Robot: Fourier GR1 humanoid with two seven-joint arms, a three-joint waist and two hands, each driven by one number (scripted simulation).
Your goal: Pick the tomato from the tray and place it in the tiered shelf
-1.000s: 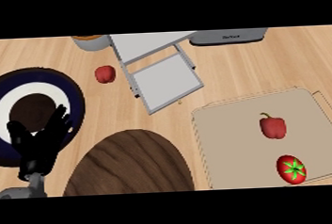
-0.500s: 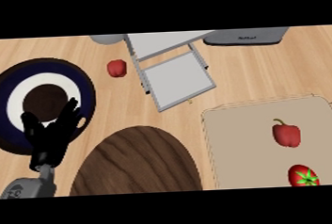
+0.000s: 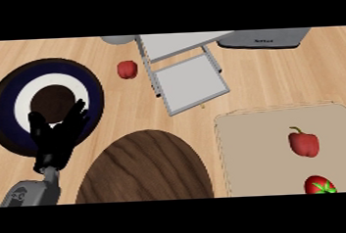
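left hand (image 3: 57, 138) rests open, fingers up, at the view's left over the plate (image 3: 15, 96); it holds nothing. right hand is not in view. step in hand, as judged: pre-grasp, tomato not yet picked. tomato (image 3: 320, 184) lies on the tray (image 3: 257, 149) at its near edge, toward the right, close to a pepper (image 3: 304, 143) but apart from it. it is red and round with a green star calyx on top, and is partly cut by the view's lower edge. next move calls for a hand to reach the tomato, curl round it, and carry it to the shelf (image 3: 192, 83), well apart up-left.
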